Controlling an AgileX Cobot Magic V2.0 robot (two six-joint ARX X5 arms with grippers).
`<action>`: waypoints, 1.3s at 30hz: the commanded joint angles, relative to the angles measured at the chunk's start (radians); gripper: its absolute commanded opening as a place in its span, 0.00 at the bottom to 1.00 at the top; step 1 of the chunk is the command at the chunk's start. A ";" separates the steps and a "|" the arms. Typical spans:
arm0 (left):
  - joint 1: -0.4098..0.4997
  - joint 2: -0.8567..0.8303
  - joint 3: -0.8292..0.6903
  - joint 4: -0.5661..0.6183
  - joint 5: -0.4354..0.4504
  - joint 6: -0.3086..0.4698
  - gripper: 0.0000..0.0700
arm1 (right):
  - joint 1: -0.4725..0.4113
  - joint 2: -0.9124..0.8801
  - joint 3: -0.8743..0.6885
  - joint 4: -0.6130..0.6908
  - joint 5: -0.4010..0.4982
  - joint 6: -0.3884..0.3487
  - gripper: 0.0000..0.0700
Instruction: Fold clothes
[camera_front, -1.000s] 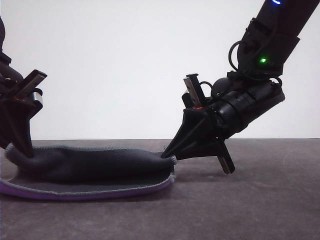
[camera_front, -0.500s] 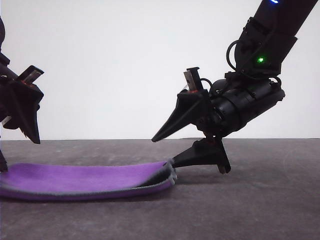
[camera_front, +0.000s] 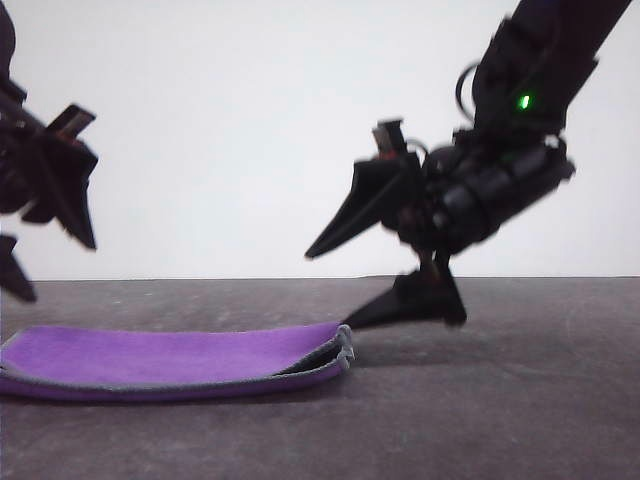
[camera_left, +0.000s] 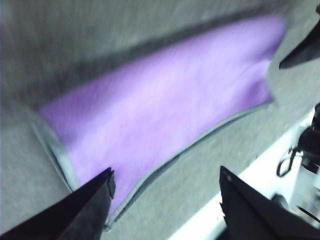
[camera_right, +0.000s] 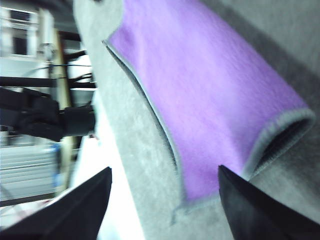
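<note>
Lying folded, purple cloth (camera_front: 170, 358) between two spread, empty claws.

One cloth (camera_front: 170, 358) lies on one bench (camera_front: 500, 420), folded into two layers, purple face up. Two grippers hang above it, one left gripper (camera_front: 45, 240) and one right gripper (camera_front: 328, 285), each with two fingers spread apart and nothing between them
</note>
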 joint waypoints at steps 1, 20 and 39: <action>0.003 -0.016 0.043 0.006 -0.005 0.017 0.57 | -0.003 -0.040 0.027 -0.010 0.044 -0.030 0.61; 0.261 -0.130 0.068 0.114 -0.102 -0.051 0.57 | -0.015 -0.478 -0.082 -0.166 0.462 -0.028 0.61; 0.287 -0.130 0.068 0.138 -0.100 -0.058 0.57 | 0.093 -0.309 -0.410 0.519 0.405 0.451 0.61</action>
